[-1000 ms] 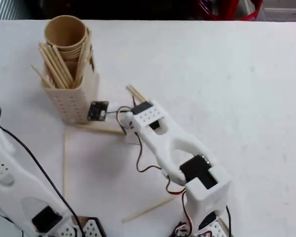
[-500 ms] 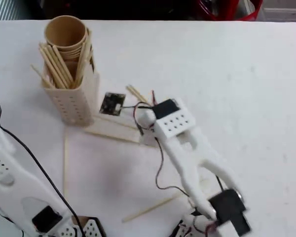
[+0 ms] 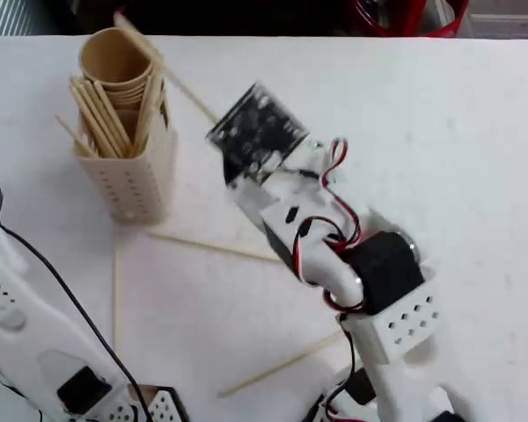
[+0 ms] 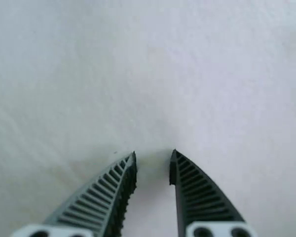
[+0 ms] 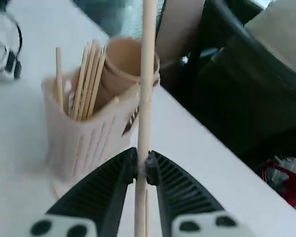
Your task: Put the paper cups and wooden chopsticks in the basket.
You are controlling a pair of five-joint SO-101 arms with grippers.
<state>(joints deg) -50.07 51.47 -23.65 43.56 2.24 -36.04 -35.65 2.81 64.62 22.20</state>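
Note:
A perforated cream basket stands at the table's far left, holding stacked paper cups and several wooden chopsticks. My right arm is raised just right of it. In the right wrist view my right gripper is shut on one chopstick, which reaches over the basket and cup. From above, this held chopstick slants across the basket's top. Three loose chopsticks lie on the table. My left gripper hovers open over bare table.
The left arm's white body fills the near left corner, with a black cable trailing along it. White tabletop stretches open to the right. A dark chair and a red object stand beyond the far edge.
My right arm has risen off the table with a chopstick and swung it toward the basket's top. The left arm has stayed put.

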